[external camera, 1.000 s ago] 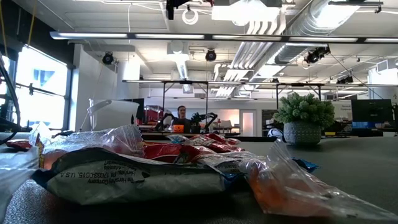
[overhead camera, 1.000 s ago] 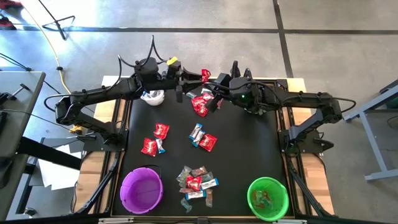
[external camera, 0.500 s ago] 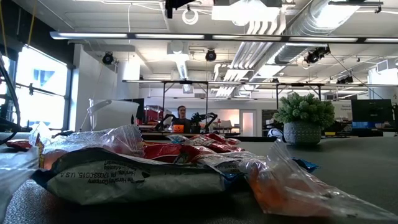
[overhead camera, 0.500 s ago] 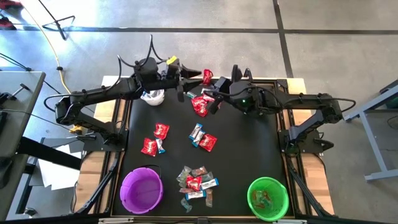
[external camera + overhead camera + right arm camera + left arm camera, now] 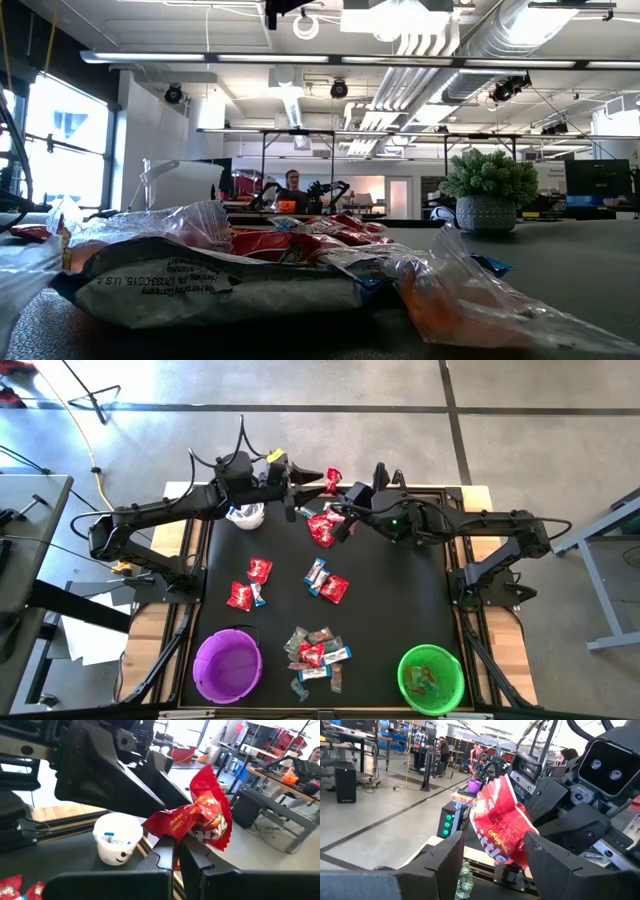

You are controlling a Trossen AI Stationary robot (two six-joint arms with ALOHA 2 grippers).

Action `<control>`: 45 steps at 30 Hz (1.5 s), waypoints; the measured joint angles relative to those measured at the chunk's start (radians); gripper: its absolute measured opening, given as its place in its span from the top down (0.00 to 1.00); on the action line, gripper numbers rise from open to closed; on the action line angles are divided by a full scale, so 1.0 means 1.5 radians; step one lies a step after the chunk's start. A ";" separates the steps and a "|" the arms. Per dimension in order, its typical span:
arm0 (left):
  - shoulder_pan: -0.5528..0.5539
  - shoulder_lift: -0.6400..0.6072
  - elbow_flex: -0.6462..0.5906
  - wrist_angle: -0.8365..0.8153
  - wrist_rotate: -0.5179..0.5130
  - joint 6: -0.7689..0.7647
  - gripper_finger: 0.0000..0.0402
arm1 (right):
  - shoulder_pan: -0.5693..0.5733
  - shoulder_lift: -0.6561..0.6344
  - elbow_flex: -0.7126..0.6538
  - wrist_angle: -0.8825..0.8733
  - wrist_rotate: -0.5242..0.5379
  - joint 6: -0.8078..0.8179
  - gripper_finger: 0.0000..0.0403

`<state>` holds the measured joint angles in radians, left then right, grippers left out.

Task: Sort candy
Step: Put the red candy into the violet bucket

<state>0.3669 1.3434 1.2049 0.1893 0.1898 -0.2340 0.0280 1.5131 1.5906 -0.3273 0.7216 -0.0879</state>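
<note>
Right gripper (image 5: 176, 851): fingers pressed together, clamped on the lower edge of a shiny red candy packet (image 5: 206, 822), held raised above the far edge of the black table mat (image 5: 390, 585). Left gripper (image 5: 492, 857): fingers spread wide apart, one on each side of that same red packet (image 5: 501, 827), no contact visible. The two grippers meet over the far middle of the table, left arm reaching in from the left, right arm from the right.

Just left of them, a small white cup with a face drawn on it (image 5: 117, 837) stands at the far edge. More red packets (image 5: 322, 527) lie beneath the grippers. Mid-mat: scattered red and blue-and-white candies (image 5: 328, 584). Near edge: mixed heap of candies (image 5: 315, 654) between a purple bowl (image 5: 227, 664) at left and a green bowl (image 5: 431, 678) at right.
</note>
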 joint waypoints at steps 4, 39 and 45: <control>-0.003 -0.001 0.000 0.011 0.005 -0.011 0.51 | -0.003 0.009 0.000 0.017 -0.014 -0.005 0.99; -0.009 0.011 0.001 0.006 0.007 -0.052 0.97 | 0.014 0.031 0.000 0.039 -0.007 -0.012 0.86; -0.009 0.013 0.001 0.002 0.005 -0.051 0.98 | 0.015 0.031 0.000 0.018 -0.002 -0.012 0.66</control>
<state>0.3531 1.3623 1.2064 0.1919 0.1967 -0.3110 0.0505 1.5595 1.5902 -0.3007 0.7191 -0.1055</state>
